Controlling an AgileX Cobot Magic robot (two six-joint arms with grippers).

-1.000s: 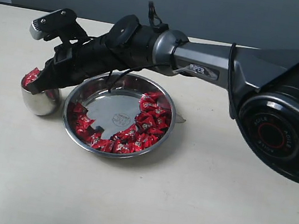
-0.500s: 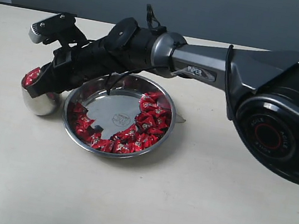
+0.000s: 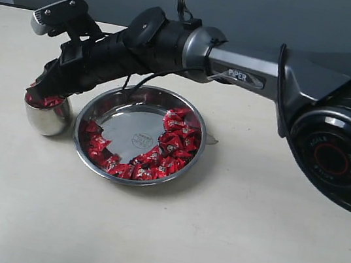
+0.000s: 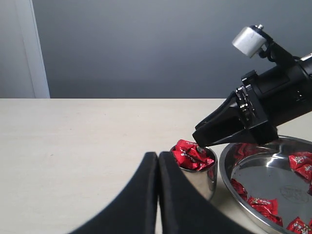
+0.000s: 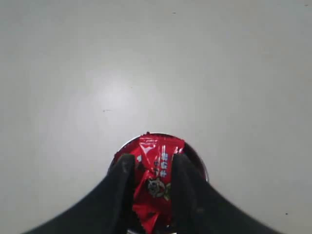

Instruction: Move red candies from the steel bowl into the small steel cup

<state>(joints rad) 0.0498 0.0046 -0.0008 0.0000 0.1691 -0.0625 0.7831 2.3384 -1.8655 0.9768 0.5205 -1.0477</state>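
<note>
The small steel cup [image 3: 46, 120] stands left of the steel bowl [image 3: 133, 127] and is heaped with red candies [image 3: 46, 100]. More red candies [image 3: 174, 143] line the bowl's front and right side. My right gripper [image 3: 40, 87] hangs just above the cup's mouth. In the right wrist view it [image 5: 153, 159] is open, fingers apart, with a red candy [image 5: 157, 171] lying in the cup [image 5: 199, 160] below and between them. In the left wrist view my left gripper [image 4: 158, 157] is shut and empty, well above the table, facing the cup [image 4: 201, 176] and bowl [image 4: 257, 171].
The right arm [image 3: 237, 71] stretches from the right over the back of the bowl. A bare cream tabletop [image 3: 147, 233] runs round both vessels. A grey wall [image 3: 246, 10] stands behind the table.
My right gripper's fingers have parted and the candy it held now lies on the cup's heap. The gripper has lifted a little above the cup.
</note>
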